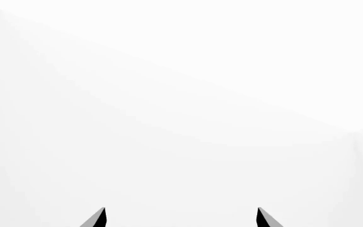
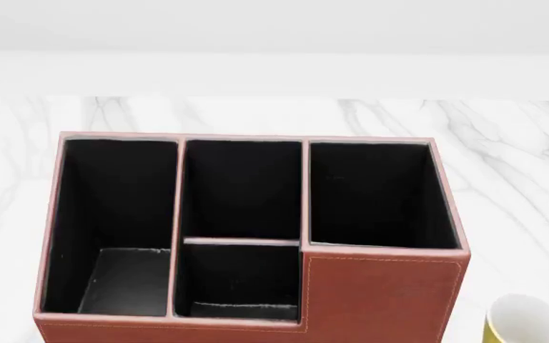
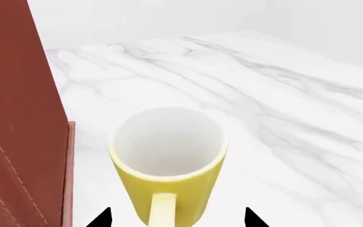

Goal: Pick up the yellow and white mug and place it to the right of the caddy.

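Note:
The yellow and white mug (image 3: 168,156) stands upright on the marble table (image 3: 276,109), its yellow handle facing my right wrist camera and its white inside showing. My right gripper (image 3: 176,218) is open, a black fingertip on each side of the mug's lower body with a gap to it. The reddish-brown caddy (image 3: 17,127) rises close beside the mug. In the head view the caddy (image 2: 379,293) fills the middle, its black compartments open upward, and the mug (image 2: 527,321) sits at its front right corner. My left gripper (image 1: 181,218) is open against plain white, holding nothing.
White marble table (image 2: 513,157) stretches behind and to the right of the caddy, up to a pale wall at the back. Neither arm shows in the head view.

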`<state>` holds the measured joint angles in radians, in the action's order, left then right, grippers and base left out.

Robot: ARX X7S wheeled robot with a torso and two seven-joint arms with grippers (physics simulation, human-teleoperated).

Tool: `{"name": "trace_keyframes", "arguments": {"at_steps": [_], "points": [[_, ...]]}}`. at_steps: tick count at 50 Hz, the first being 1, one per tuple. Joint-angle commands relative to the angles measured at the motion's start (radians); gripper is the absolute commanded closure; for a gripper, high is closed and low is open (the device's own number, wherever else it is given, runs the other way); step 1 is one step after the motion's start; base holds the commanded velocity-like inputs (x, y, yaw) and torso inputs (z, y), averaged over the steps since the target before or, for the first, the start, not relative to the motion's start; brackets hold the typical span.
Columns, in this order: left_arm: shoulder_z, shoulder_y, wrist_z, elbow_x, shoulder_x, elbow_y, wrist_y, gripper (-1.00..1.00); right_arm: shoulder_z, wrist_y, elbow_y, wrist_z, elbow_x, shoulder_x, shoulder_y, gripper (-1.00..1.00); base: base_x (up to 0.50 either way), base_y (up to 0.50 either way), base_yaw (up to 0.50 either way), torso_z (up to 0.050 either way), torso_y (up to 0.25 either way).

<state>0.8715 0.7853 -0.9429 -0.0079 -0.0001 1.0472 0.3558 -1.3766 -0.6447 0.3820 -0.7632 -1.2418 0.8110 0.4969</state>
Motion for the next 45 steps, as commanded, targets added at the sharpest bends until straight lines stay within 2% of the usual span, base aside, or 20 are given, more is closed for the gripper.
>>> {"name": "trace_keyframes", "arguments": {"at_steps": [1, 20, 45], "points": [[0.000, 0.000, 0.000, 0.000, 0.000, 0.000, 0.000, -1.00, 0.001, -0.019, -0.084, -0.054, 0.043, 0.049, -0.005, -1.00, 0.00, 0.00, 0.00, 0.000, 0.000], [0.008, 0.000, 0.003, -0.008, 0.000, 0.000, -0.002, -1.00, 0.020, -0.073, -0.237, -0.135, 0.109, 0.144, -0.023, -1.00, 0.00, 0.00, 0.00, 0.000, 0.000], [0.009, 0.000, 0.005, -0.010, 0.000, 0.000, -0.001, -1.00, 0.051, -0.079, -0.584, -0.357, 0.338, 0.349, -0.010, -1.00, 0.00, 0.00, 0.00, 0.000, 0.000]]}}
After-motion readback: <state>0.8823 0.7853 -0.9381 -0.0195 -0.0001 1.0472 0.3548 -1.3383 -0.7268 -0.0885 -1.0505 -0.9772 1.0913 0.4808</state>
